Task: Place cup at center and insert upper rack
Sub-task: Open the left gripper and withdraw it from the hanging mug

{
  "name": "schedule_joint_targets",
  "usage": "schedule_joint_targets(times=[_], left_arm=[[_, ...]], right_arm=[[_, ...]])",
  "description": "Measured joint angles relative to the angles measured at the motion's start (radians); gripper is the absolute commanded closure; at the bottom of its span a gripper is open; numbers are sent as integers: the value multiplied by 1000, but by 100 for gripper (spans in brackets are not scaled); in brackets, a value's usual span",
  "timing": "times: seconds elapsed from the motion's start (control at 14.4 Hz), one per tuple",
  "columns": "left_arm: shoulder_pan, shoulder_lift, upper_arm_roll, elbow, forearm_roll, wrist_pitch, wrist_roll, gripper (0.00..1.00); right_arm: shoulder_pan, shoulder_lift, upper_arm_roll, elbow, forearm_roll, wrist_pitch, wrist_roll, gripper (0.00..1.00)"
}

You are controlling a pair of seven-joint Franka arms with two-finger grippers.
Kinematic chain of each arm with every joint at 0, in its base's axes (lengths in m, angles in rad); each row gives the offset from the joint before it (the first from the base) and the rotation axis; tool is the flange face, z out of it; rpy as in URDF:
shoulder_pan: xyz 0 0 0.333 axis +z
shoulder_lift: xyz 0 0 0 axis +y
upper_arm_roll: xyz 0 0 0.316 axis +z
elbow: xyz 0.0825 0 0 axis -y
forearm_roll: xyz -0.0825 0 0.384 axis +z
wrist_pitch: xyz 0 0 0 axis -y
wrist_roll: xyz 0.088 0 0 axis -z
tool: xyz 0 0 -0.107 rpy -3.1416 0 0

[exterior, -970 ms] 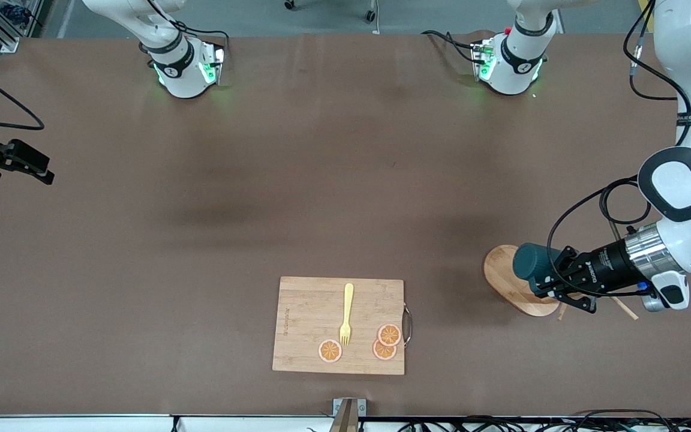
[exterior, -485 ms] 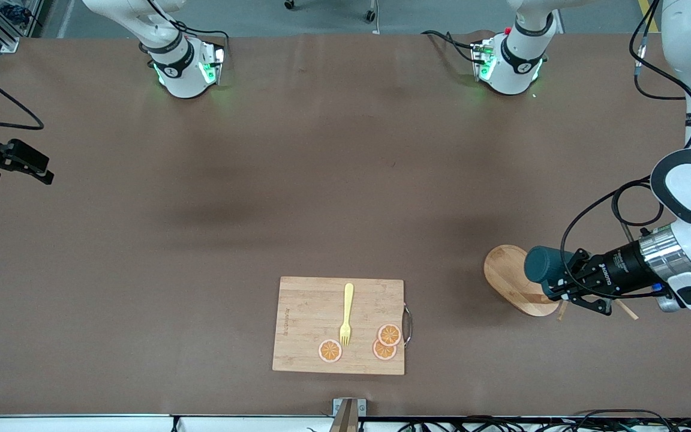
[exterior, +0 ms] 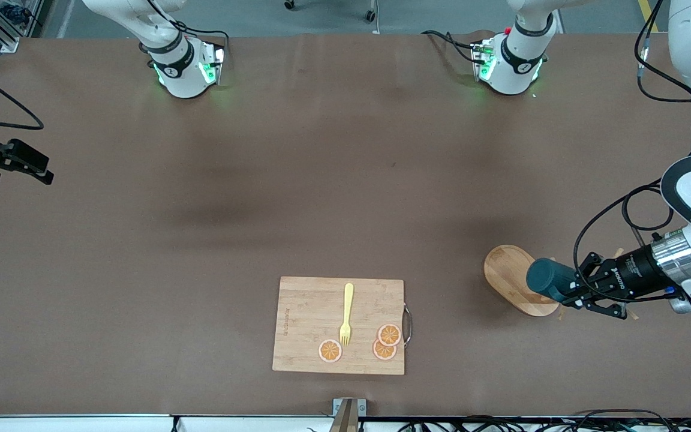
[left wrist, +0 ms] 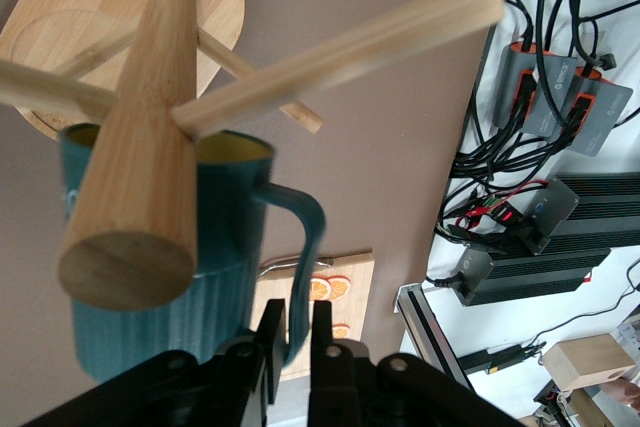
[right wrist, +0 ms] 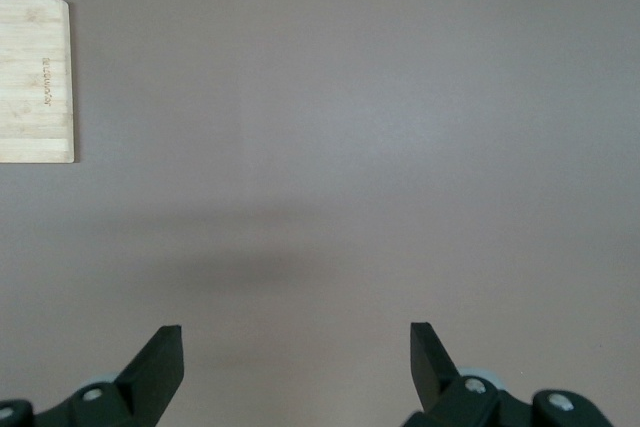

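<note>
Moving toward its own end of the table, the left gripper [exterior: 573,292] pinches the cup [exterior: 546,279] handle by the upper rack [exterior: 516,280], while the right gripper [right wrist: 296,359] waits with fingers wide apart.

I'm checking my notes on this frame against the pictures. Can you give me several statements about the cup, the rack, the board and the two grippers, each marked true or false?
1. The left gripper has the cup by its handle. True.
2. The cup stands on the cutting board. False: it hangs at the upper rack.
3. A yellow fork lies on the cutting board. True.
4. The right gripper holds the rack. False: its jaws are open over bare table.
5. Three orange slices lie on the board. True.
</note>
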Motion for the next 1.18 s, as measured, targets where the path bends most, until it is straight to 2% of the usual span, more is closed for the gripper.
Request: schedule_joint_targets(times=[0.35,0.62,0.83,1.18], left_arm=[[1,-16,-1,26,16,12,2,0],[-2,-88,-15,35,137,-2,2,0],[-4,-174,-27,36,280,-122,63,0],[-3,-299,-35,32,433,-365,376,0]], right_arm=[[0,0,0,0,0,0,0,0],[0,0,0,0,0,0,0,0],[0,0,0,0,0,0,0,0],[0,0,0,1,0,0,0,0]])
